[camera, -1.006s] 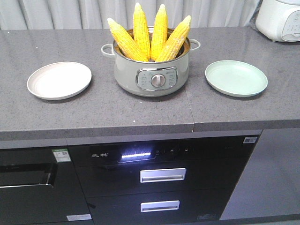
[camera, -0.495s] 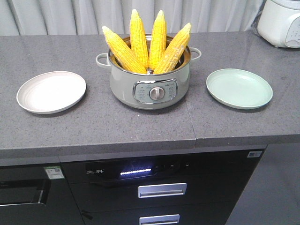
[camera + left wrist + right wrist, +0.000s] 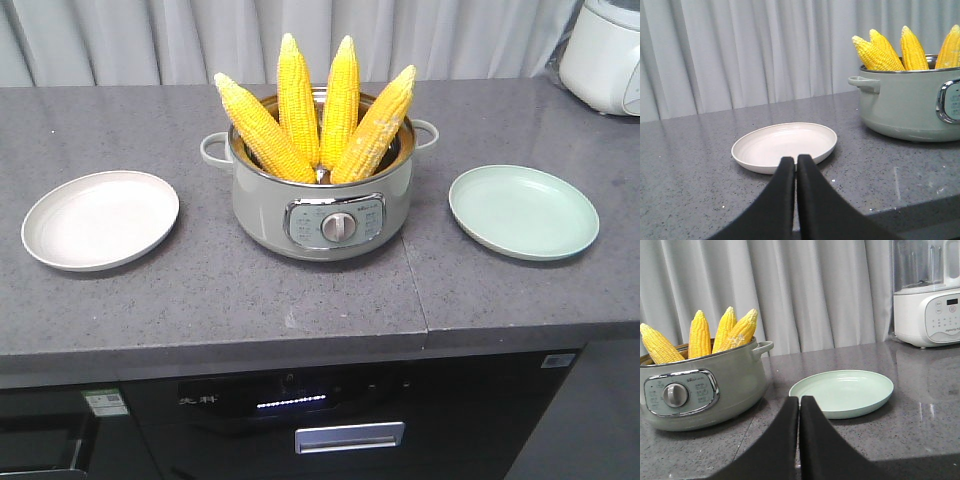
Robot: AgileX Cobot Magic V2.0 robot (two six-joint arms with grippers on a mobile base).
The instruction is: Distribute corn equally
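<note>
The left gripper [image 3: 796, 161] is showing at the bottom centre of the left wrist view. Its two black fingers are pressing flat against each other with nothing between them. The right gripper [image 3: 800, 400] is sitting the same way at the bottom centre of the right wrist view, jaws closed on nothing.

Beyond the left tips a cream plate [image 3: 784, 146] is lying bare on the grey speckled counter [image 3: 685, 165]. Beyond the right tips a pale green plate [image 3: 842, 391] is lying bare too.

Between the two plates, at the centre of the front view, the corn [image 3: 300, 110] is standing in a grey-green pot [image 3: 262, 215] with a dial [image 3: 338, 227] on its front. There are four bright yellow cobs, fanning outward and leaning on the rim, pointed tips up and kernels running in neat rows. The rightmost cob is looking paler toward its tip.

The pot wall is hiding the cobs' lower ends. The right edge of the left wrist view is cutting off the pot and the fourth cob, and the left edge of the right wrist view is clipping the pot. A white appliance [image 3: 605, 55] is running out of the front view's upper right corner. The print around the dial is too small to read.
</note>
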